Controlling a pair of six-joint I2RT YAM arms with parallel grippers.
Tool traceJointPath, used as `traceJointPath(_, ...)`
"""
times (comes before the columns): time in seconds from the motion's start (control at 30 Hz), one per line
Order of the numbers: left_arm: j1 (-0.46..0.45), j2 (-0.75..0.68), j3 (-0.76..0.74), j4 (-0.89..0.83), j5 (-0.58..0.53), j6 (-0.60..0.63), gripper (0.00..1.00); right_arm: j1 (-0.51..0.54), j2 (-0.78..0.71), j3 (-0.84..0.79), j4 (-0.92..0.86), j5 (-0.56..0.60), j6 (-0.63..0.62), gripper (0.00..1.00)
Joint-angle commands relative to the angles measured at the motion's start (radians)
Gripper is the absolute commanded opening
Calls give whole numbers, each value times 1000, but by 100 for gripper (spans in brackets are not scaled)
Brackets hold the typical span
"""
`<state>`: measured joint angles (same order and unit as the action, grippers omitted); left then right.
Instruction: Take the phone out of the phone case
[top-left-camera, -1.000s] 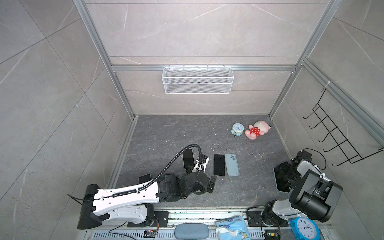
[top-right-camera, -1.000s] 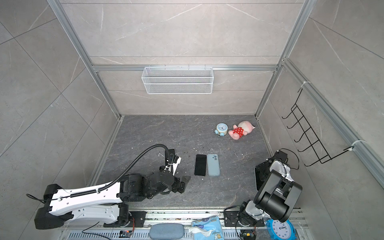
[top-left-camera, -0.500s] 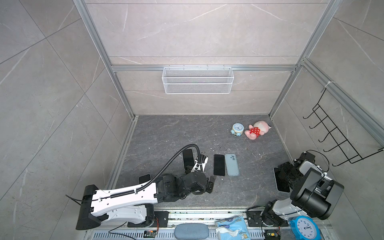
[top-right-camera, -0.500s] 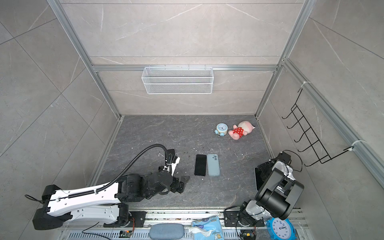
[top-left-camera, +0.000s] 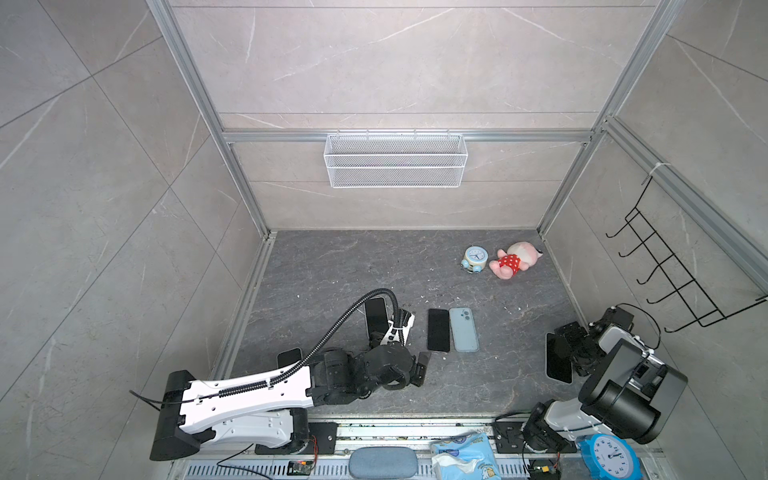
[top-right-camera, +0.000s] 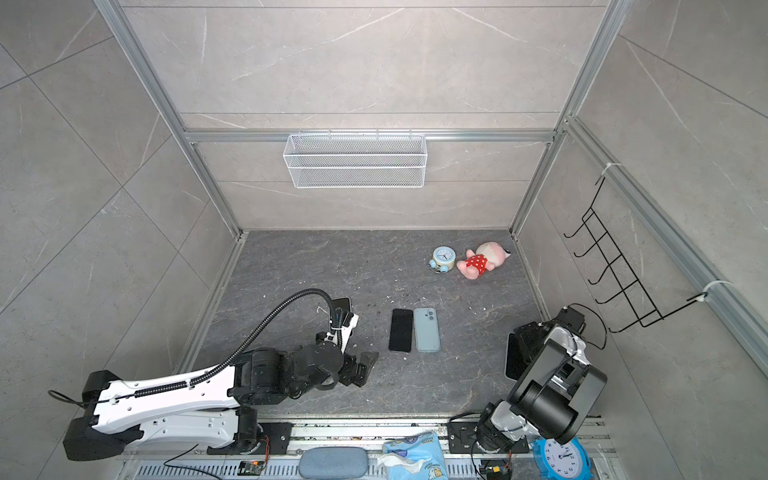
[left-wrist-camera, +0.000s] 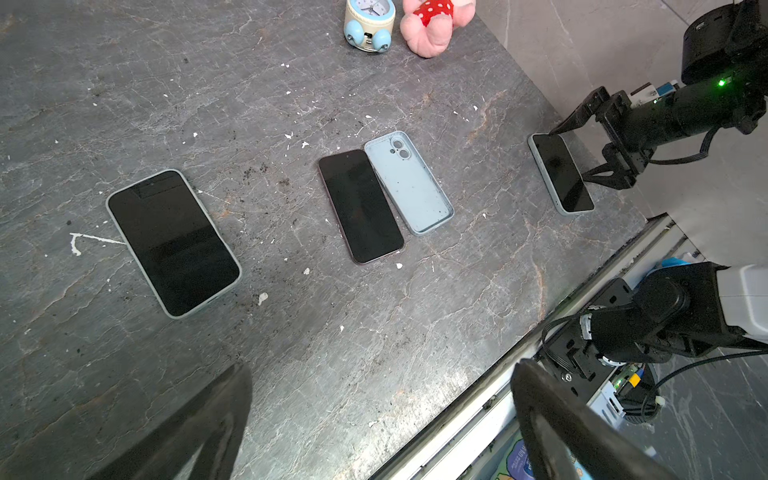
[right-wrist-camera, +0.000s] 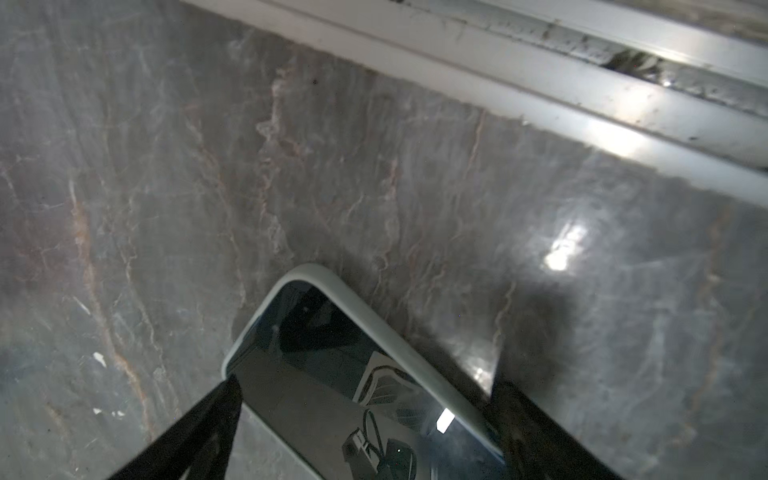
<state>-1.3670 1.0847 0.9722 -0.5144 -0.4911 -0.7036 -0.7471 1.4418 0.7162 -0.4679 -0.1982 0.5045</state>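
Grey stone floor (top-left-camera: 332, 266), scanning left to right: got the left gripper (top-left-camera: 420, 369) gaping wide and empty with first cased phone (top-left-camera: 375, 313) at its 11 o'clock, bare phone (top-left-camera: 438, 330) plus empty case (top-left-camera: 463, 330) mid-floor, then the right gripper (top-left-camera: 575, 347) spread wide astride second cased phone (top-left-camera: 558, 359) lying 12-to-6, so probably the nearer arm.

Support surface: dark veined slab (top-left-camera: 332, 266), flecked with white debris. An empty blue case (top-left-camera: 463, 329) lies on it, open side up. Just left of the case: bare phone (top-left-camera: 438, 330), screen up. Further left: cased phone (left-wrist-camera: 173, 242). Well right of the case: second cased phone (top-left-camera: 558, 357), apparently flat. Behind the case: clock (top-left-camera: 474, 258) and toy (top-left-camera: 514, 259), side by side.
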Motion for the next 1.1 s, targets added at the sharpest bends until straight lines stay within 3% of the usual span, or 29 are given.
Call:
traceJointPath(0.0, 6, -16, 11, 35, -11, 7, 99, 10, 21, -72, -56, -143, 28, 96)
traceJointPath(0.37, 6, -3, 11, 54, 6, 5, 99, 17, -58, -89, -100, -146, 17, 95)
traceJointPath(0.53, 6, 1, 10, 64, 15, 1, 99, 64, -37, -64, -141, -74, 30, 92)
traceJointPath(0.6, 6, 6, 10, 68, 14, 2, 99, 112, -24, -49, -154, -27, 36, 99)
traceJointPath(1.07, 5, -9, -17, 103, 14, 11, 99, 267, 49, 13, -218, 197, 88, 100)
